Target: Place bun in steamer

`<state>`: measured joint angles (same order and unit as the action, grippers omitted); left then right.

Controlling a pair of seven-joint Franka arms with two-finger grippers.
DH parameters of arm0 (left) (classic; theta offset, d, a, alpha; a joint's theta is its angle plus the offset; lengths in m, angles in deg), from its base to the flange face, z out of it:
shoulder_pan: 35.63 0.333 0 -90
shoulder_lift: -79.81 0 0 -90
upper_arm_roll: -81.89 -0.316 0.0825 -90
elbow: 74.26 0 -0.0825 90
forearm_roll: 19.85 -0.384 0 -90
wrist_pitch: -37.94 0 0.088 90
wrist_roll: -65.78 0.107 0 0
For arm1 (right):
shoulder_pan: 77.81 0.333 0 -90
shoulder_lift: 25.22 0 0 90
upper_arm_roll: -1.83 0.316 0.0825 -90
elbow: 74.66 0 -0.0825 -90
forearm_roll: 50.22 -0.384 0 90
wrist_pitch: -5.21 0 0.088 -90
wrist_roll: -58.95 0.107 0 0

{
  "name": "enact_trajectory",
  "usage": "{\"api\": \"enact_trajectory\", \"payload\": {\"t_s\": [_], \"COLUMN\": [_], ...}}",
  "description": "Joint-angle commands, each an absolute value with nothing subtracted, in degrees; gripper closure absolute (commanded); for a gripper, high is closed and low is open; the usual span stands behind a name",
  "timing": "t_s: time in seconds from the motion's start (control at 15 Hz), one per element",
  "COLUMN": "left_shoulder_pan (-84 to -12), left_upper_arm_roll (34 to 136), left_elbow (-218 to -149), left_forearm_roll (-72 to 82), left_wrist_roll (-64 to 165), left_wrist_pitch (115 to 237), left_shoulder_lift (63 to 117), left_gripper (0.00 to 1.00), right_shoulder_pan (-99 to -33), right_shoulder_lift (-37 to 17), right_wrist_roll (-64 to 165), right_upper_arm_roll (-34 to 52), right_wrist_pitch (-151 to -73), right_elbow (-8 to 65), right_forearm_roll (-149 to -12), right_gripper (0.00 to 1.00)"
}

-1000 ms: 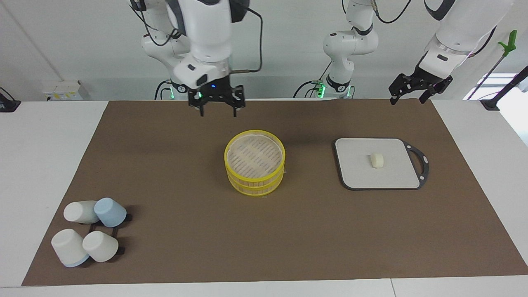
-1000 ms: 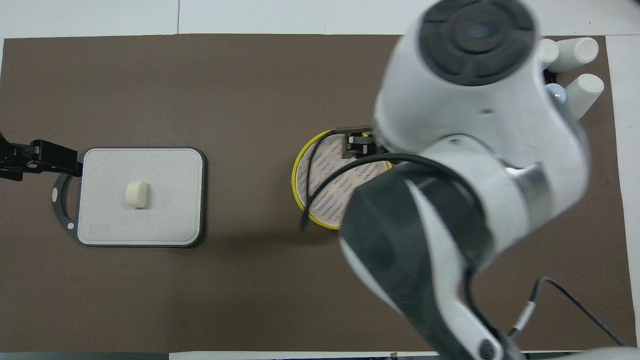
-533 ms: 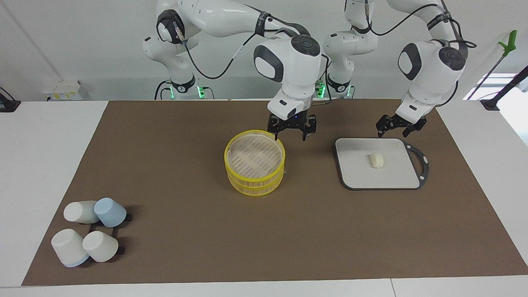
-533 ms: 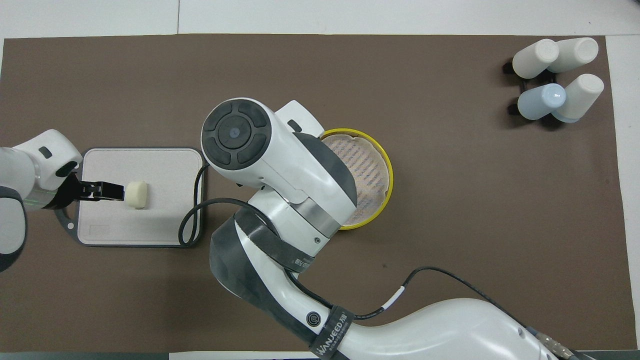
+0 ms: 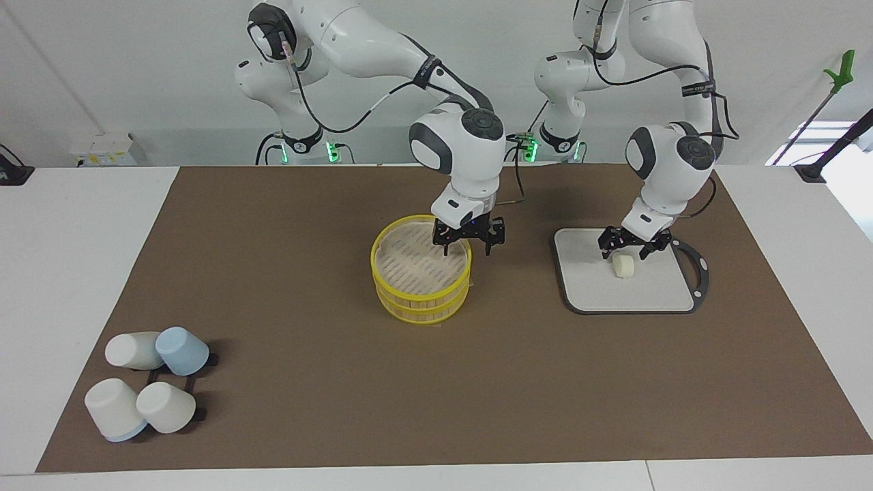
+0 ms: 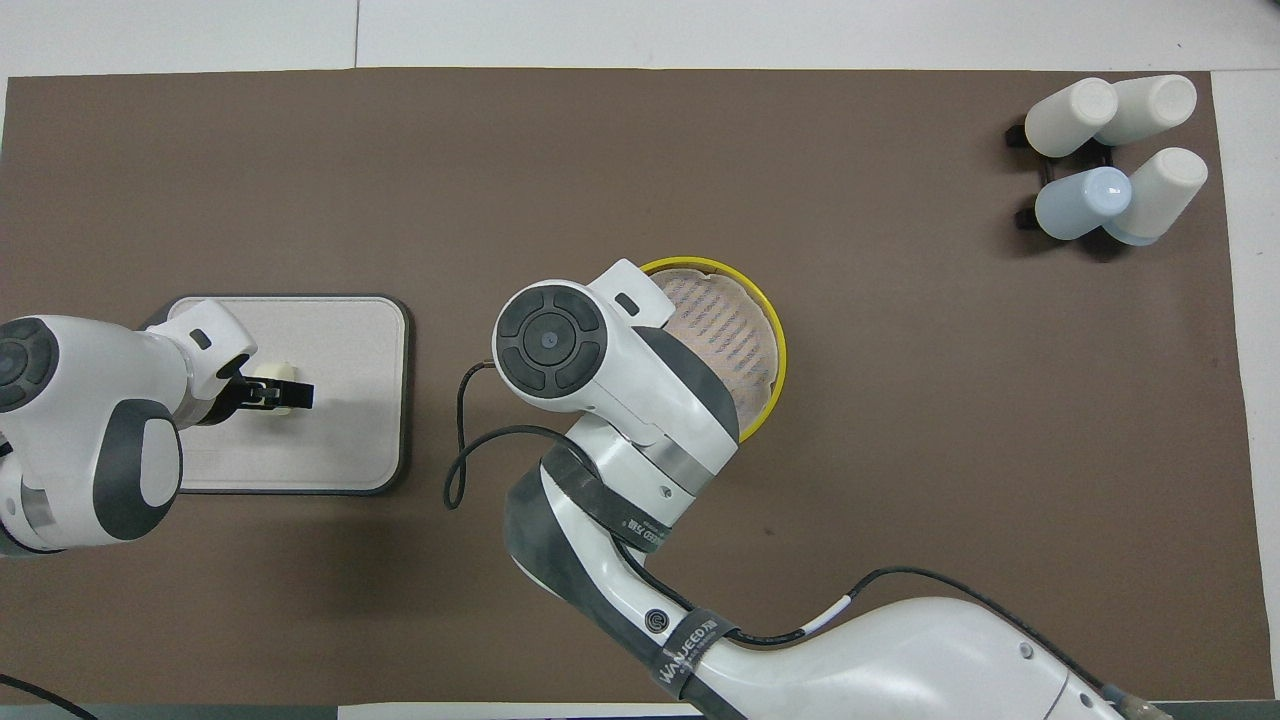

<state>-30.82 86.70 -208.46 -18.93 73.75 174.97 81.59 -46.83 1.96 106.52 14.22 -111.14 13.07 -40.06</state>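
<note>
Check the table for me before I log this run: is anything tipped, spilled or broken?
Only the cups: all four lie tilted on their black rack at the right arm's end. Nothing is spilled or broken.

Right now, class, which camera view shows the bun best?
The facing view: the bun lies whole on the grey board, just under the left gripper. In the overhead view that gripper covers most of the bun.

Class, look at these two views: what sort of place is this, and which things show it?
Probably a robotics lab staged as a kitchen: the steamer, the bun on a grey board, and two cabled robot arms.
</note>
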Motion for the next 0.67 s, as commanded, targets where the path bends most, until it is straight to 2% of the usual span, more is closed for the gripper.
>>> {"api": "enact_trajectory", "payload": {"t_s": [0.0, 0.13, 0.2, 0.27, 0.33, 0.4, 0.47, 0.6], "left_shoulder_pan": [-30.9, -31.1, -31.2, -31.2, -31.2, -31.2, -31.2, -31.2], "left_upper_arm_roll": [86.4, 86.4, 86.4, 86.4, 86.4, 86.4, 86.4, 86.5], "left_elbow": [-209.0, -209.1, -209.1, -209.1, -208.9, -208.8, -208.8, -208.3], "left_forearm_roll": [-19.5, -19.5, -19.5, -19.5, -19.5, -19.5, -19.5, -19.5], "left_wrist_roll": [74.8, 74.8, 74.8, 74.8, 74.8, 74.7, 74.7, 74.7], "left_wrist_pitch": [177.6, 178.9, 178.9, 178.7, 178.4, 178.3, 178.2, 177.4], "left_shoulder_lift": [82.2, 82.9, 83.0, 83.0, 83.0, 83.0, 83.0, 83.1], "left_gripper": [0.0, 0.12, 0.25, 0.43, 0.59, 0.7, 0.74, 0.75], "right_shoulder_pan": [-47.2, -46.9, -46.9, -46.9, -47.0, -47.0, -47.0, -47.2], "right_shoulder_lift": [-1.7, -2.0, -2.1, -2.2, -2.2, -2.1, -2.1, -1.8], "right_wrist_roll": [106.8, 106.9, 106.9, 106.8, 106.8, 106.8, 106.8, 106.3], "right_upper_arm_roll": [14.7, 14.8, 14.8, 14.8, 14.8, 14.8, 14.8, 14.8], "right_wrist_pitch": [-114.9, -115.2, -115.3, -115.5, -115.3, -115.2, -115.1, -114.2], "right_elbow": [19.9, 20.5, 21.0, 21.1, 21.1, 21.0, 20.7, 19.2], "right_forearm_roll": [-39.8, -39.8, -39.8, -39.8, -39.8, -39.8, -39.8, -39.8], "right_gripper": [0.05, 0.2, 0.27, 0.37, 0.68, 0.93, 1.0, 1.0]}}
